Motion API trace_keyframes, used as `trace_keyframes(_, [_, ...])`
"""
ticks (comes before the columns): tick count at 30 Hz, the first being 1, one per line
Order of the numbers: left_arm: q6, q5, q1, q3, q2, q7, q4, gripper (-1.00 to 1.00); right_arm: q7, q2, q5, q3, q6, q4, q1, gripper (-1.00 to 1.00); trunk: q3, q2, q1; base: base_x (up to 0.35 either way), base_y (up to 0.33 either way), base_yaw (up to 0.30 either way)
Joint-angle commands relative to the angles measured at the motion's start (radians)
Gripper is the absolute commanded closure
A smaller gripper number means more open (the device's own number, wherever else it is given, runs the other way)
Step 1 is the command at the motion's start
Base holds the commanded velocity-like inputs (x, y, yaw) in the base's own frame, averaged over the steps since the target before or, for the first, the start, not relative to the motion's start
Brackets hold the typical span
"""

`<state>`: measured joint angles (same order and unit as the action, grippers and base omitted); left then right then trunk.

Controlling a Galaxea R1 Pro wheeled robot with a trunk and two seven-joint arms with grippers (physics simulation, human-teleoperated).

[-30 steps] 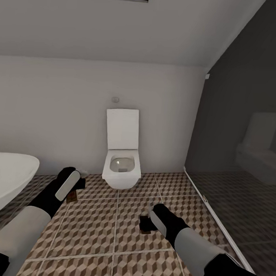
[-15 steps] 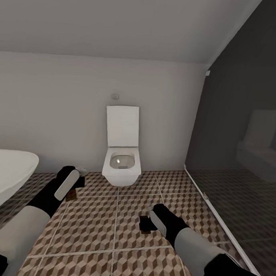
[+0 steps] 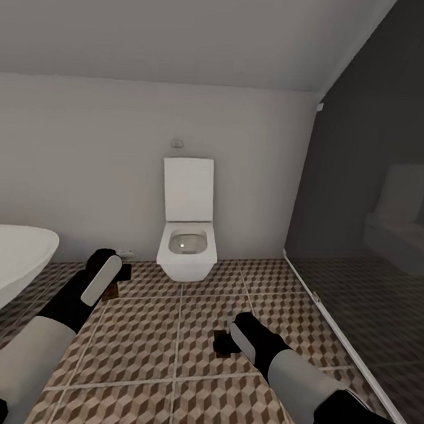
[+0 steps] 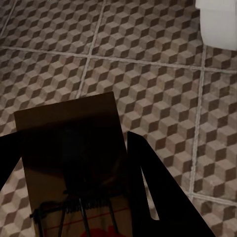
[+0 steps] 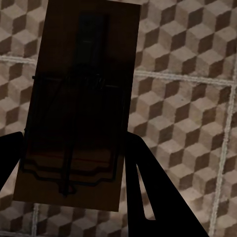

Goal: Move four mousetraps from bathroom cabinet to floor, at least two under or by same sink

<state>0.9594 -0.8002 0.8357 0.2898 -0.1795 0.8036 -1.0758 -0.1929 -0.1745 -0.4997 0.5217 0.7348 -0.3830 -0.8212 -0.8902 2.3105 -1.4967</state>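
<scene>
Sink [image 3: 12, 265]: white basin at far left, beside the left arm.
Left gripper [image 3: 117, 280]: pinching a mousetrap [image 4: 74, 163] between its fingers, board's long axis running out along them, above the bathroom floor [image 3: 169, 340].
Toilet [image 3: 186, 235]: centre, against the wall.
Right gripper [image 3: 222, 342]: clamped on a second mousetrap [image 5: 79, 108], lengthwise, low over the tiles, farther from the sink.

Head camera faces the toilet [image 3: 187, 235]; wrist cameras look closely down at bathroom floor [image 4: 148, 74].

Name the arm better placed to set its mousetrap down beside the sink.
Left. The left gripper holds a mousetrap close beside the sink; the right gripper holds its trap mid-floor, farther from it.
</scene>
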Motion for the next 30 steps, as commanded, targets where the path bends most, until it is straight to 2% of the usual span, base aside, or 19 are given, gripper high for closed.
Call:
trace_keyframes(1, [0.005, -0.006, 0.0, 0.003, -0.001, 0.011, -0.004, 1.0, -0.007, 0.0, -0.011, 0.004, 0.002, -0.001, -0.001, 1.0, -0.004, 0.008, -0.004, 0.0, 0.0, 0.0])
trace_keyframes(9, [0.008, -0.007, -0.001, -0.001, -0.001, 0.015, -0.015, 1.0, -0.006, 0.0, -0.011, 0.005, 0.002, -0.001, -0.001, 1.0, -0.029, 0.064, -0.034, 0.0, 0.0, 0.0])
trace_keyframes(18, [0.01, -0.007, -0.004, -0.057, -0.002, 0.019, -0.022, 1.0, -0.006, 0.0, -0.011, 0.006, 0.002, -0.001, -0.001, 1.0, -0.058, 0.127, -0.069, 0.0, 0.0, 0.0])
trace_keyframes(27, [0.01, -0.005, -0.019, -0.066, -0.002, 0.021, -0.06, 1.0, -0.006, 0.0, -0.011, 0.006, 0.001, -0.001, -0.001, 1.0, -0.086, 0.19, -0.103, 0.0, 0.0, 0.0])
trace_keyframes(30, [0.01, -0.005, -0.022, -0.067, -0.002, 0.021, -0.066, 1.0, -0.006, 0.0, -0.011, 0.006, 0.001, -0.001, -0.001, 1.0, -0.097, 0.19, -0.105, 0.0, 0.0, 0.0])
